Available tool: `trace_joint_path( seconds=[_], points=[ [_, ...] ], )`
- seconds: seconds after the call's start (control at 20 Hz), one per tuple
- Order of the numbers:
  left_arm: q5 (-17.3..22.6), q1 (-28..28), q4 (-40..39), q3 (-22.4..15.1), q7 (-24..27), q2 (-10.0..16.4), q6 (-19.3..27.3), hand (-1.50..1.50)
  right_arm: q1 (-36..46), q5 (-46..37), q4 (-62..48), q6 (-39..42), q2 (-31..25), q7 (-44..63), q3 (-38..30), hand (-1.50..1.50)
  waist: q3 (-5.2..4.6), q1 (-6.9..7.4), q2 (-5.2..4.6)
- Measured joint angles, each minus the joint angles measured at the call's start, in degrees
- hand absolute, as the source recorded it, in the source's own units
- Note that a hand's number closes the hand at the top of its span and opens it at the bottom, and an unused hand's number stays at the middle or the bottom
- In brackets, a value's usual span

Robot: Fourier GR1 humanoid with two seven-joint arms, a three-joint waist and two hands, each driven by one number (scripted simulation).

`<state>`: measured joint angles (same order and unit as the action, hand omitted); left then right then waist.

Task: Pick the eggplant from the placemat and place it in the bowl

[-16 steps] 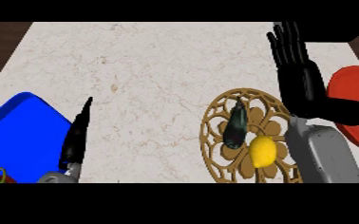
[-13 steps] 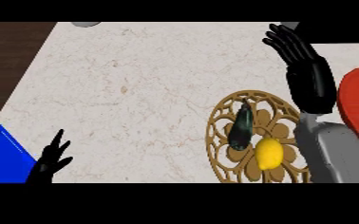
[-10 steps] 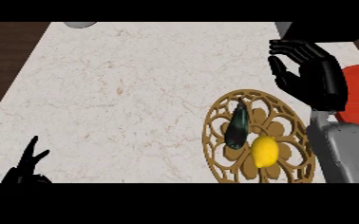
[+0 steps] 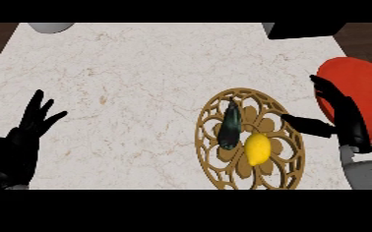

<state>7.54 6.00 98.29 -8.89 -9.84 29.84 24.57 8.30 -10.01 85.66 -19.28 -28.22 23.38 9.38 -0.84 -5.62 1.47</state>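
A dark eggplant (image 4: 231,126) lies on a round tan lattice placemat (image 4: 210,157), next to a yellow lemon (image 4: 256,149). A red bowl (image 4: 348,81) sits at the right edge, partly behind my right hand (image 4: 344,116). That hand is open at the placemat's right rim, its thumb stretched over the mat and apart from the eggplant. My left hand (image 4: 26,133) rests open at the lower left, fingers up.
A grey round object (image 4: 49,27) pokes in at the counter's top left. A dark block (image 4: 305,29) sits at the top right corner. Dark floor shows past both far corners of the marble counter (image 4: 131,78).
The view has shifted, so the blue object at the left is gone from sight. My right hand has come down from the far right to beside the placemat. My left hand has spread open.
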Motion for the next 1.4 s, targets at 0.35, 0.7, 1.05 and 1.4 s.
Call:
trace_joint_path(
  seconds=[0.35, 0.7, 1.05, 1.4],
  points=[
    [3.23, -4.17, -1.45, 2.61, 2.16, -0.07, -3.20, 0.00, -3.15, -12.02, 17.59, -1.49, -2.44, 25.94, 6.05, -1.50, 0.22, 1.51, -0.35],
    [4.37, -9.18, -5.53, 2.91, 3.74, -1.32, -6.75, 0.00, 4.22, -14.42, 29.48, 8.16, -6.30, 42.68, 4.31, -1.50, 0.53, 4.21, -1.13],
    [4.33, -12.54, -8.31, 2.61, 4.44, -2.50, -8.25, 0.00, 11.16, -2.70, 22.12, 15.86, -8.40, 44.43, 3.82, -1.50, 0.61, 6.26, -1.75],
    [3.44, -14.63, -10.26, 2.17, 4.55, -3.60, -8.41, 0.00, 16.64, 9.21, 11.83, 22.17, -8.51, 44.46, 5.87, -1.50, 0.67, 6.96, -1.87]
  ],
)
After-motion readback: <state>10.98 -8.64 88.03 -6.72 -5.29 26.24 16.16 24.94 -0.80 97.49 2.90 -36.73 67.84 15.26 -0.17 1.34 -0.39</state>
